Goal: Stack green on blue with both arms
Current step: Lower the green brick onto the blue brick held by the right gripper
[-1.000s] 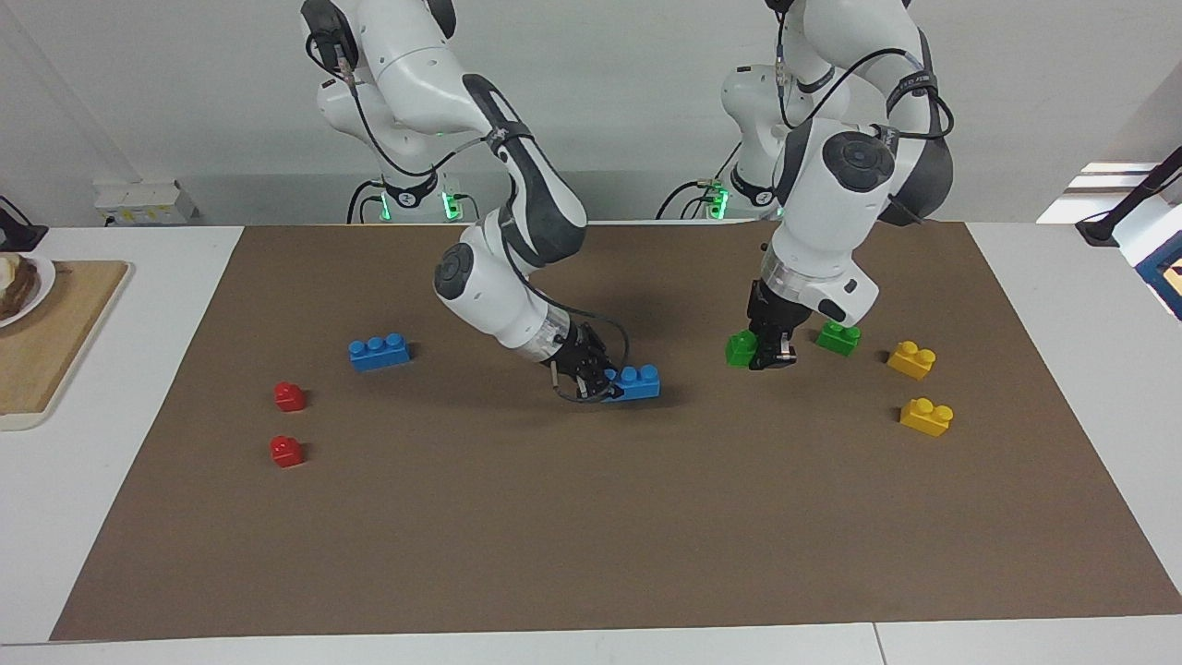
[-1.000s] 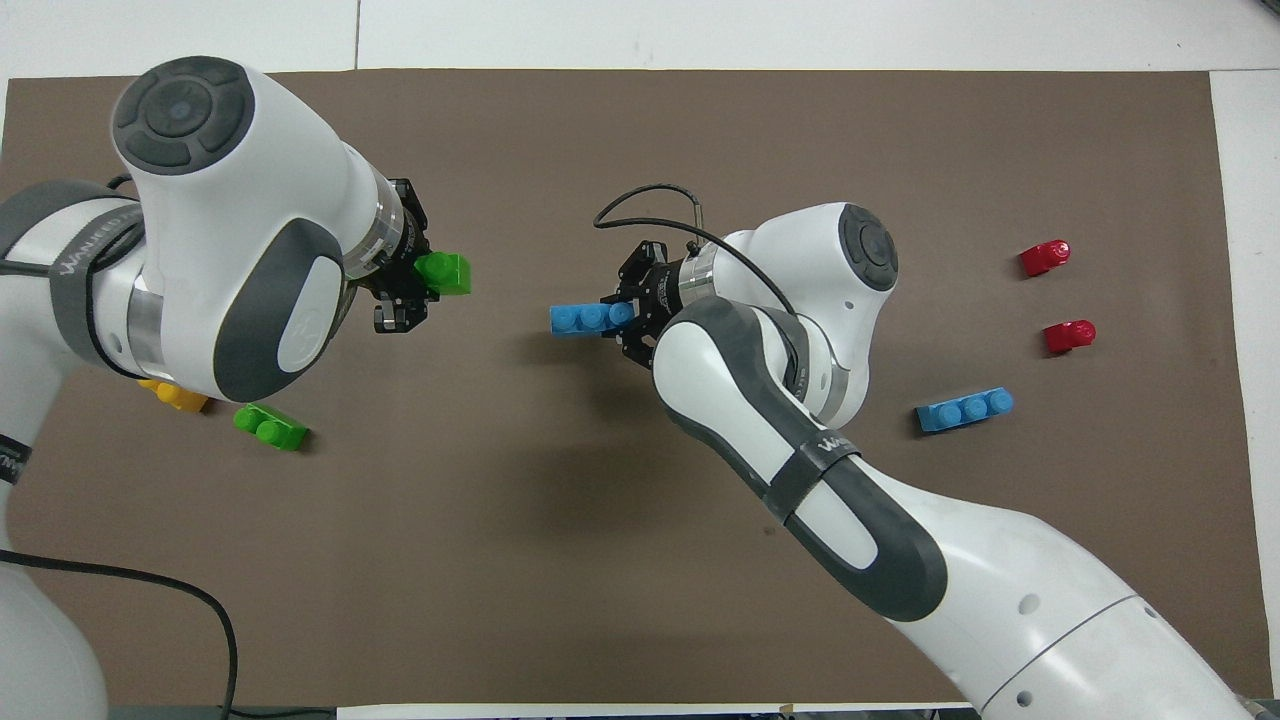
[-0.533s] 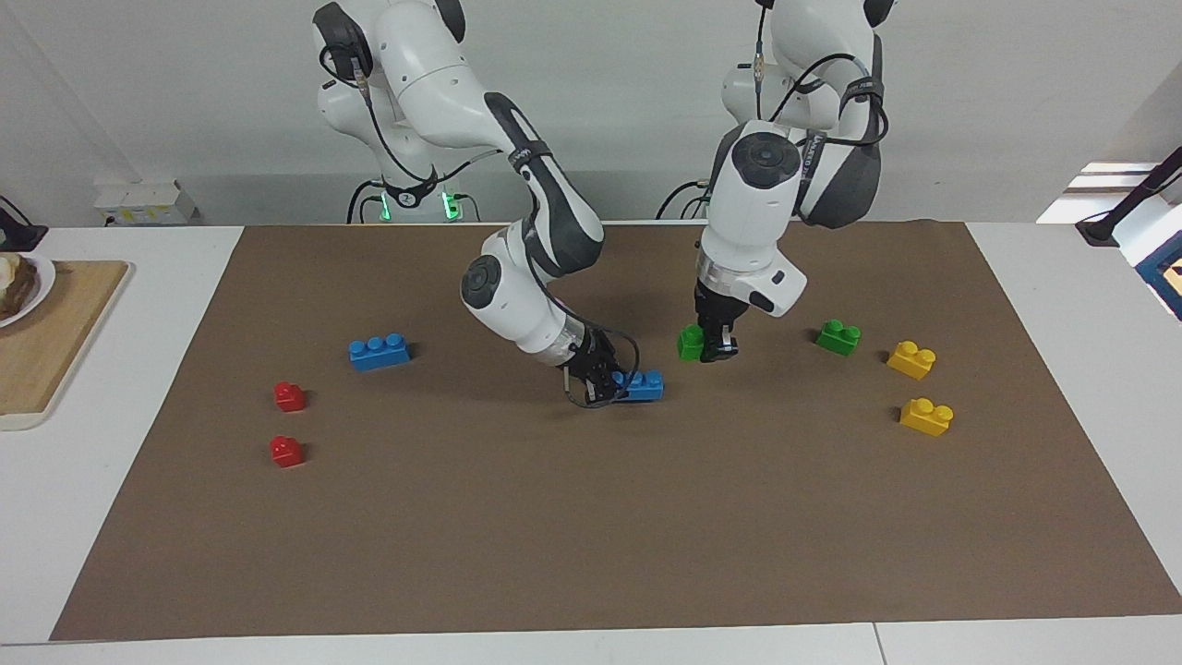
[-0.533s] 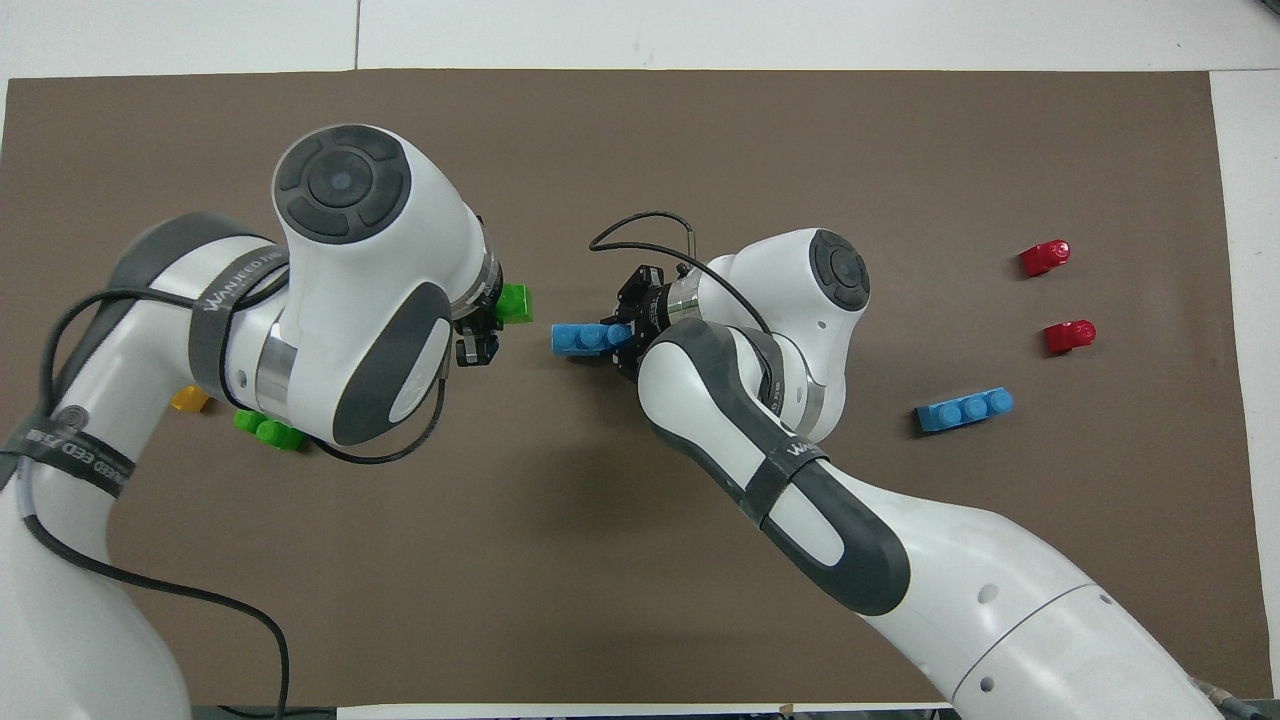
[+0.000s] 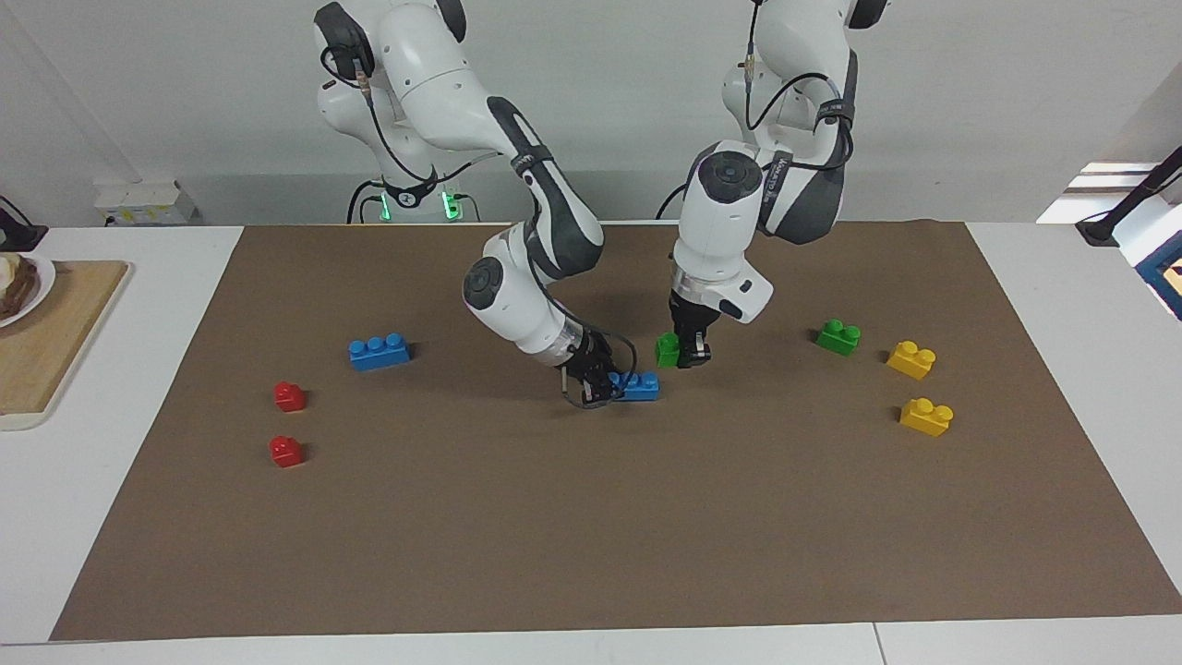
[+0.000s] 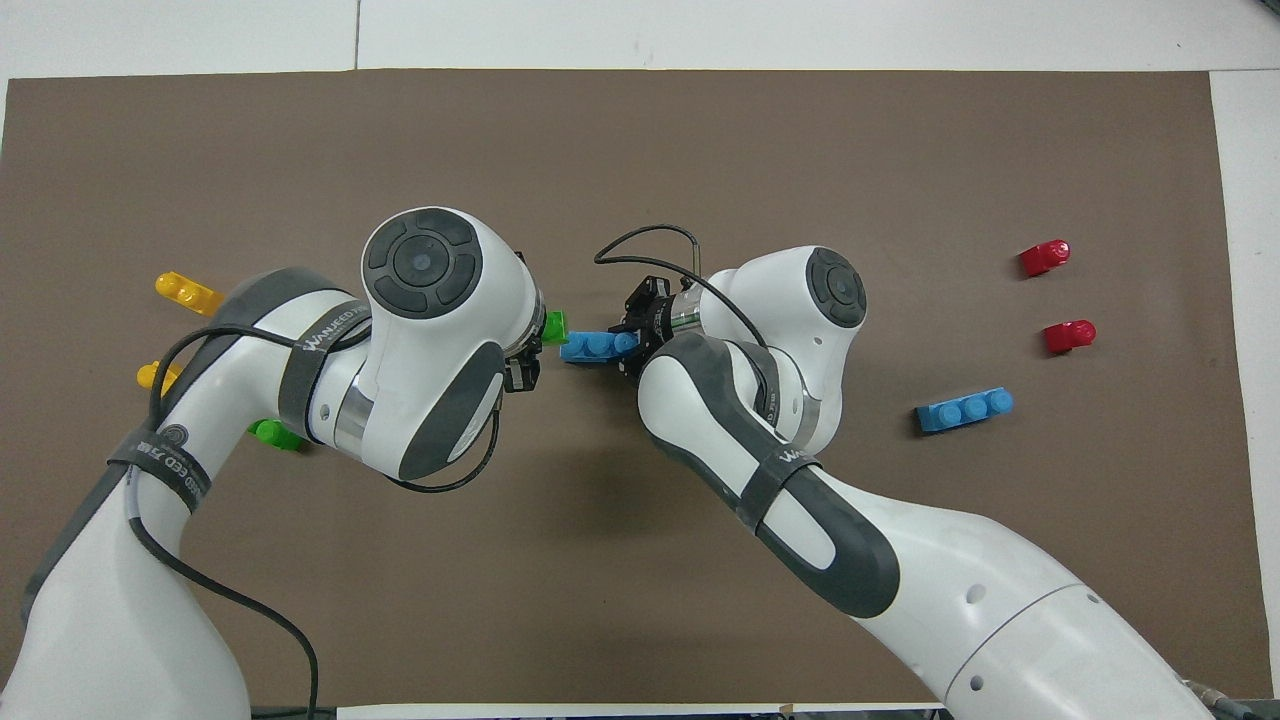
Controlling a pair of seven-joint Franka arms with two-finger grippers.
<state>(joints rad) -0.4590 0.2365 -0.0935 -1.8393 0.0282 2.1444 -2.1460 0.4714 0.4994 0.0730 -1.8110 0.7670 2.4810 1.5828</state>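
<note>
Green brick point(image 5: 667, 349) was gripped between the closed fingers of the left gripper point(image 5: 688, 356) and was held in the air over the middle of the brown mat point(image 5: 591, 536), just beside the held blue brick point(image 5: 639, 385) on the side toward the left arm's end. That blue brick was clamped at one end by the right gripper point(image 5: 596, 383), low over the mat; whether it touched the mat could not be told. No gap was seen between the two bricks in the overhead view. A second green brick point(image 5: 838, 336) and two yellow bricks point(image 5: 911, 359) point(image 5: 926, 416) lay toward the left arm's end of the mat. A second blue brick point(image 5: 379, 352) and two red bricks point(image 5: 289, 396) point(image 5: 285, 451) lay toward the right arm's end. The part of the mat farther from the robots was left bare up to its edge. The mat was laid on a white table point(image 5: 1090, 388). A wooden board point(image 5: 46, 342) was seen at the right arm's end of the table, with a plate point(image 5: 23, 288) on it, its contents cut off by the frame.
</note>
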